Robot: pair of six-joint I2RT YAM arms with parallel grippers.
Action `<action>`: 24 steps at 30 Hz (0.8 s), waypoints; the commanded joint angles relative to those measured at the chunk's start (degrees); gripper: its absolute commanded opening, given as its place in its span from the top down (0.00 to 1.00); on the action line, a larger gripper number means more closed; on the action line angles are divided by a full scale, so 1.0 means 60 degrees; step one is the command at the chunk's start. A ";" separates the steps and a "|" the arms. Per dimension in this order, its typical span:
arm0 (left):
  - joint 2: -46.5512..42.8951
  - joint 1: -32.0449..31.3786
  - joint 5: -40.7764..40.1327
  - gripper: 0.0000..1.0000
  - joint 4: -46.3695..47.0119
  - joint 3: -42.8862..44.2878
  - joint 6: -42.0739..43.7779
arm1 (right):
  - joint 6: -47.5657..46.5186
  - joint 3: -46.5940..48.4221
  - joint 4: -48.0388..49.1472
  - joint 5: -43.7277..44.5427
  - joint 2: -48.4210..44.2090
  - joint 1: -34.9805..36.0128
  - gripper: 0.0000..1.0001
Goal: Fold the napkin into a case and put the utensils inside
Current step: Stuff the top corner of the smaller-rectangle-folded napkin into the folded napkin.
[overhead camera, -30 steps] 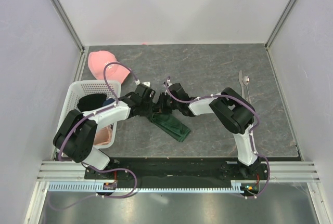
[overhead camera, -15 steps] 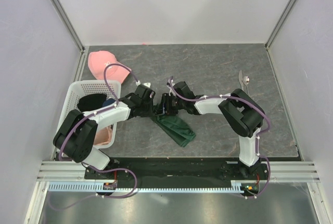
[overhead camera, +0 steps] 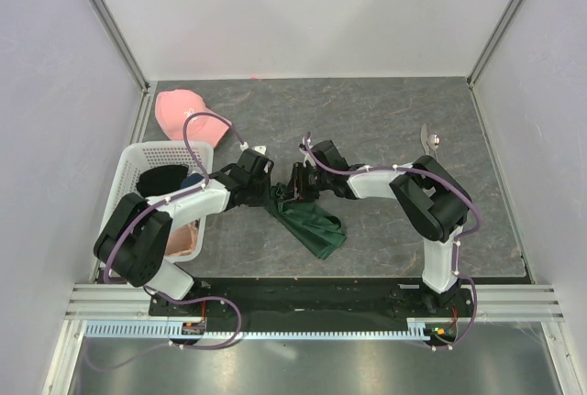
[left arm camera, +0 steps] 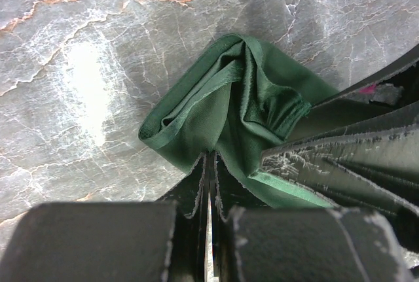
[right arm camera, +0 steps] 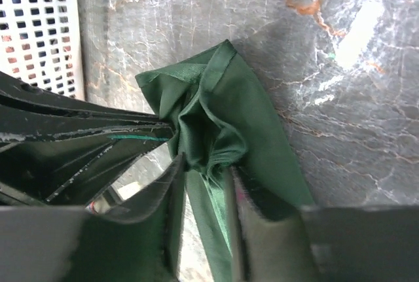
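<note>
napkin: dark green soft cloth napkin (overhead camera: pixel 312 225); part-folded, rumpled; lies mid grey marbled worktop (overhead camera: pixel 385 111), between the two arms
left hand (left arm camera: pixel 211 164): clamped tight on the napkin's edge; cloth fans out just beyond the tips
right hand (right arm camera: pixel 204 171): narrow gap, bunched cloth fills it; firm grip or not, cannot tell; tips just beside the left hand's
utensils: two shiny silver metal utensils (overhead camera: pixel 431 149); right side of worktop; well apart from napkin and both hands

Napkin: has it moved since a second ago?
Yes. The napkin has bulged out of its narrow strip, its lower end spreading right, away from the white basket; its upper end has hardly shifted.
</note>
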 commanded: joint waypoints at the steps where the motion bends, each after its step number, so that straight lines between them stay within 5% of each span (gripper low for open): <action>1: -0.0112 -0.0013 0.0088 0.98 0.0348 0.0060 -0.0205 | 0.0276 -0.0098 0.0408 -0.0408 -0.0068 0.0109 0.66; 6: 0.0049 -0.0013 0.0117 0.98 0.0421 0.0119 -0.0234 | 0.0850 -0.0436 0.1348 -0.0937 -0.0083 0.0198 0.54; 24: 0.0049 0.0002 0.0029 0.98 0.0422 0.0031 -0.0146 | 0.0029 -0.0012 0.0468 -0.0716 -0.0699 -0.0153 0.53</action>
